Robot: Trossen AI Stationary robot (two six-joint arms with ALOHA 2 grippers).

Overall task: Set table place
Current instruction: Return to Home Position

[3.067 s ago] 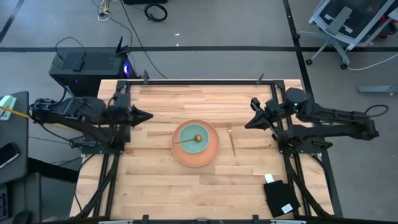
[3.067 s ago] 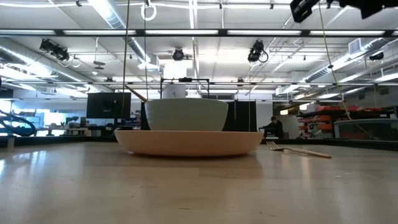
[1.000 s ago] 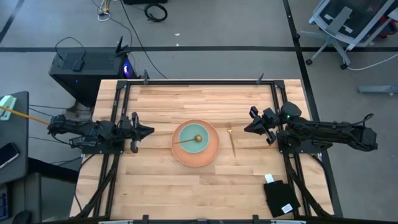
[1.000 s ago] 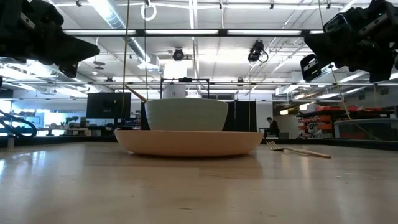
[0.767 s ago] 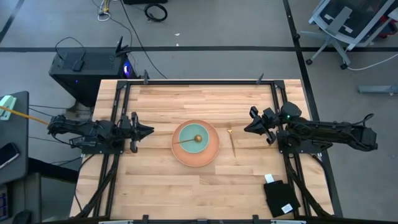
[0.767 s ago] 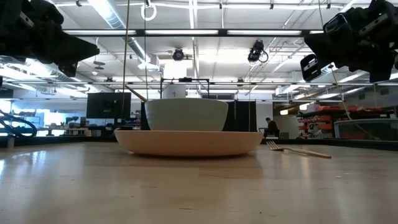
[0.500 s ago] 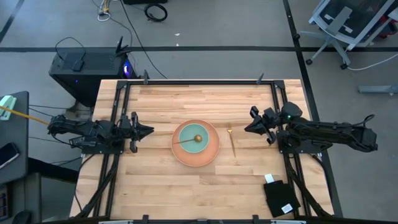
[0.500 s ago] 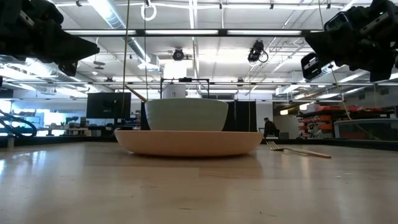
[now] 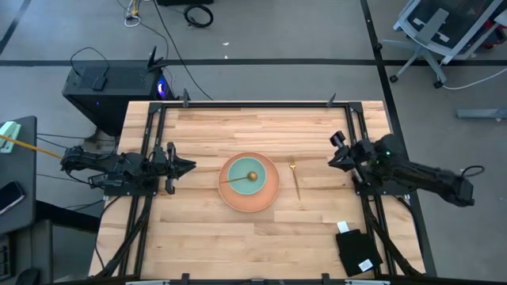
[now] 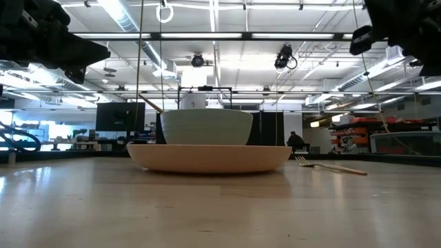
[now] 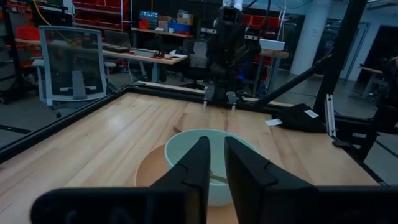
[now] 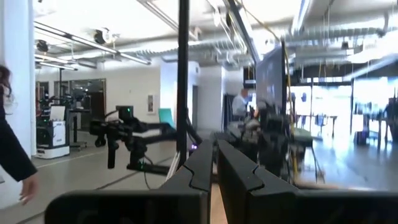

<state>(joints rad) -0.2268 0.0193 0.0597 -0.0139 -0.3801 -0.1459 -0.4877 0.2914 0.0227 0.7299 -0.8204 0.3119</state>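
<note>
as my right gripper (image 9: 336, 152) draws back toward its side of the table (image 9: 238, 245), pinched closed and empty, the parked left gripper (image 9: 187, 166) slightly open and empty too, i judge the place set: spoon (image 9: 252, 176) in bowl (image 9: 258, 185) on plate (image 9: 270, 195) at centre, fork (image 9: 295, 180) just beside it.

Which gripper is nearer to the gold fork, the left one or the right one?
Right. The right gripper hovers right of the fork; the left gripper is beyond the plate, on its other side.
</note>
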